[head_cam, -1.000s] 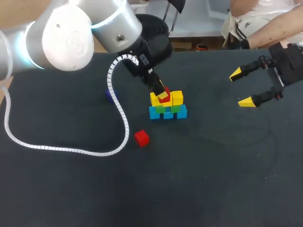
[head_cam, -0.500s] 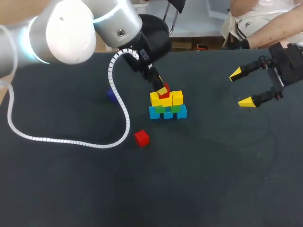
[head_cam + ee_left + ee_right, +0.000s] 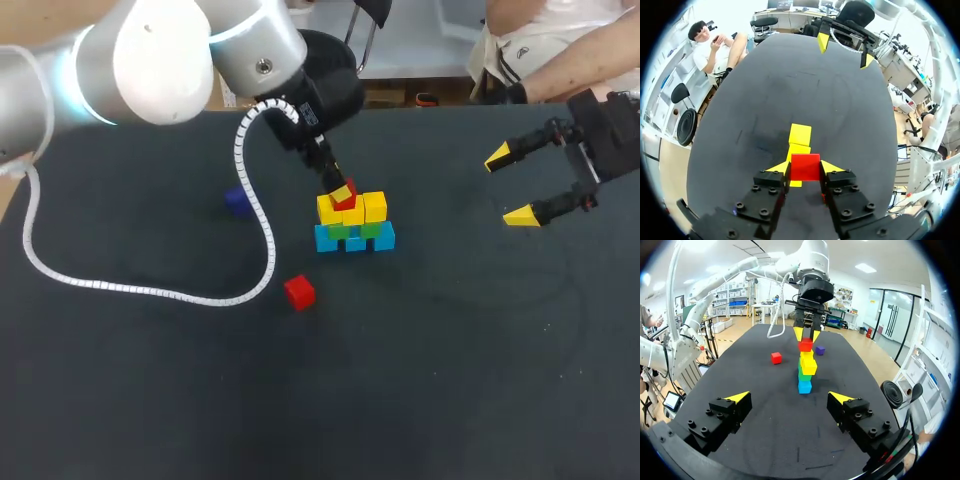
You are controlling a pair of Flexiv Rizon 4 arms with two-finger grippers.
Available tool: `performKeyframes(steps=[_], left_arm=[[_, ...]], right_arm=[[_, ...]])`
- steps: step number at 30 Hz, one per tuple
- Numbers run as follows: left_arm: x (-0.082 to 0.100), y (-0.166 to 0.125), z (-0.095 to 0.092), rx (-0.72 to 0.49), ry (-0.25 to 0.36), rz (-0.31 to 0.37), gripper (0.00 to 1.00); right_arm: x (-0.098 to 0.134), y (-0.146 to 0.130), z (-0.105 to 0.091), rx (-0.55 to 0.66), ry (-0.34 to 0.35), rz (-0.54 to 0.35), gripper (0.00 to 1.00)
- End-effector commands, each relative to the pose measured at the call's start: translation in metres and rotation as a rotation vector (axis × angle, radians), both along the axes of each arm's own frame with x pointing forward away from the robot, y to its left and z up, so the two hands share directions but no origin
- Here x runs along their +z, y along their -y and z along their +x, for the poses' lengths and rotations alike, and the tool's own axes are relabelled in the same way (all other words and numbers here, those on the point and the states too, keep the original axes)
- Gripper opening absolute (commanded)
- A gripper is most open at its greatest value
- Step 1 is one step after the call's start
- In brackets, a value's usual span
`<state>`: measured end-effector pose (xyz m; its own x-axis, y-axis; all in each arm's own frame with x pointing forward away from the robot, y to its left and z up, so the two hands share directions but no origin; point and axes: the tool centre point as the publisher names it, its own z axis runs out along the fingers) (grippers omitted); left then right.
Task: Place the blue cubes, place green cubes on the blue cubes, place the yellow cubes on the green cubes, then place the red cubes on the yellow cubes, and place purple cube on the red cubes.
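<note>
A stack stands mid-table: blue cubes (image 3: 355, 240) at the base, green cubes (image 3: 350, 229) on them, yellow cubes (image 3: 362, 208) on top. My left gripper (image 3: 342, 193) is shut on a red cube (image 3: 805, 166), held right over the yellow cubes (image 3: 800, 136) at the stack's left end. Whether it touches them I cannot tell. A second red cube (image 3: 298, 291) lies loose in front of the stack, and the purple cube (image 3: 237, 200) sits to its left. My right gripper (image 3: 515, 185) hangs open and empty far to the right, facing the stack (image 3: 805, 371).
The left arm's white coiled cable (image 3: 150, 293) loops over the table's left half, passing close to the purple cube and the loose red cube. A bare stretch of dark tabletop (image 3: 450, 350) lies between the stack and my right gripper.
The left arm's elbow swung right and its cable shifted, uncovering the purple cube. The held red cube edged slightly back over the yellow cubes. The right arm stayed still.
</note>
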<state>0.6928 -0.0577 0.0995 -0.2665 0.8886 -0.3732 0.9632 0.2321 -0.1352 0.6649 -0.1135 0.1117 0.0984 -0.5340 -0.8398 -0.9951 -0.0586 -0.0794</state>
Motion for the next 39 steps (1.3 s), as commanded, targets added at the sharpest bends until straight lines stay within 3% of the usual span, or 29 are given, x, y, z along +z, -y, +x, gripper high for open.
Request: performKeyframes(steps=[1, 17, 23, 39], left_arm=[[-0.003, 0.0002, 0.0044, -0.005, -0.008, -0.001, 0.0], [-0.0071, -0.0001, 0.0098, -0.015, -0.009, -0.024, 0.0], [-0.0076, -0.0009, 0.0118, -0.039, -0.025, -0.105, 0.0], [-0.0019, 0.0005, 0.0125, -0.06, -0.013, -0.101, 0.0]], right_arm=[[-0.0004, 0.0, -0.0001, 0.0, 0.001, 0.001, 1.0], [-0.0004, 0.0, -0.0001, 0.0, 0.001, 0.001, 1.0], [-0.0004, 0.0, -0.0001, 0.0, 0.001, 0.001, 1.0], [-0.0004, 0.0, -0.0001, 0.0, 0.001, 0.001, 1.0]])
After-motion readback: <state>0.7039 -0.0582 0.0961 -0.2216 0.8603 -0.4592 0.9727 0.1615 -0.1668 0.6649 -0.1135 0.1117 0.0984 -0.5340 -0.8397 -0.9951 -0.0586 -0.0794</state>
